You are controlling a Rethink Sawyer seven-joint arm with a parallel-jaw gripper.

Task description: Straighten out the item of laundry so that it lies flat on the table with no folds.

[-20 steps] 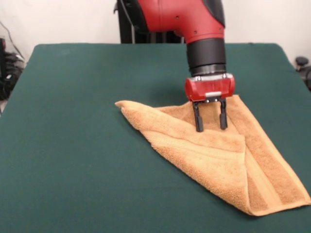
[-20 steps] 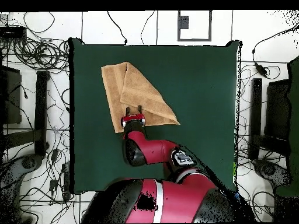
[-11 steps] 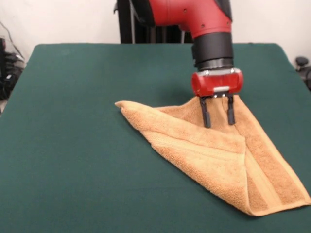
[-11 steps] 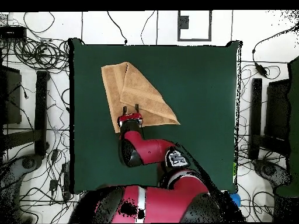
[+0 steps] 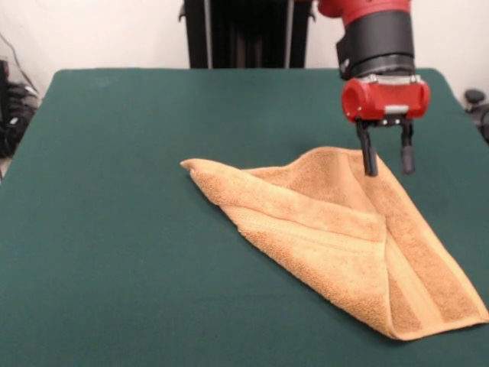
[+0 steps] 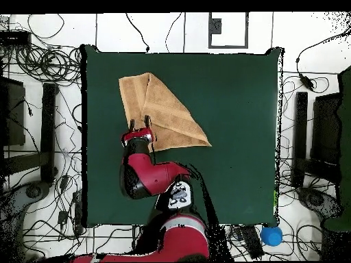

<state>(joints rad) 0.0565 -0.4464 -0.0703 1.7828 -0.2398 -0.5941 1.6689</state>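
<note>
The item of laundry (image 5: 336,237) is an orange-tan terry towel lying folded into a rough triangle on the green table (image 5: 114,229). One flap is folded diagonally over the rest, and a woven band shows near the right edge. In the overhead view the towel (image 6: 161,109) lies at the table's (image 6: 233,137) upper left. My gripper (image 5: 386,156) hangs open just above the towel's far right corner, holding nothing. From overhead the gripper (image 6: 140,123) sits at the towel's lower left edge.
Cables, stands and boxes lie on the floor around the table in the overhead view. A blue round object (image 6: 271,235) sits on the floor at the lower right.
The gripper has lifted and moved toward the towel's corner, right in the front view and left in the overhead view. The towel has not moved.
</note>
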